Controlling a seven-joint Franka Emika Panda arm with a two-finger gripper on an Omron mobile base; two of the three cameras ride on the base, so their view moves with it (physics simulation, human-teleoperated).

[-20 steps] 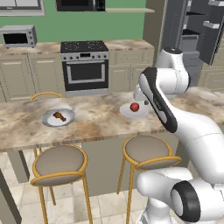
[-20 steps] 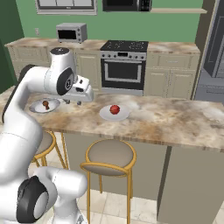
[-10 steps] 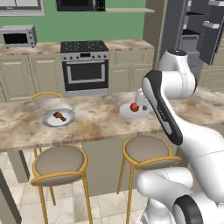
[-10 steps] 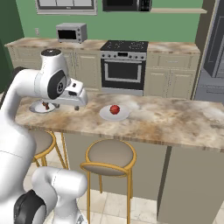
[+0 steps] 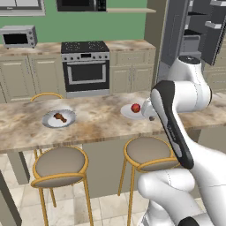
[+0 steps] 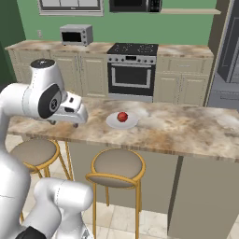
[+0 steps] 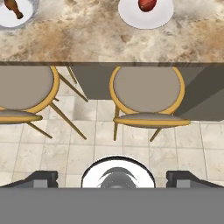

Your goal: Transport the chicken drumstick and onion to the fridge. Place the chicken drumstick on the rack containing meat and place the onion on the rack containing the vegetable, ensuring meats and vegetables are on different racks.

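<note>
The chicken drumstick (image 5: 59,117) lies on a white plate at the left of the island counter, also at the top left corner in the hand view (image 7: 13,8). The red onion (image 5: 136,108) (image 6: 122,116) (image 7: 148,4) rests on another white plate (image 5: 128,113) further right. My gripper (image 5: 150,114) (image 6: 65,121) (image 7: 112,177) hangs at the counter's near edge, right of the onion, pointing down, open and holding nothing. The fridge (image 5: 194,31) stands open at the back right. Its racks are in view; the vegetable is out of view.
Two round stools (image 5: 59,163) (image 5: 148,152) stand under the island's near edge. A stove (image 5: 86,66), beige cabinets and a microwave (image 5: 17,36) line the back wall. My own arm (image 5: 176,114) rises close to the onion's plate.
The arm has dipped, and the hand has swung lower toward the counter's near edge. The drumstick and onion have not moved.
</note>
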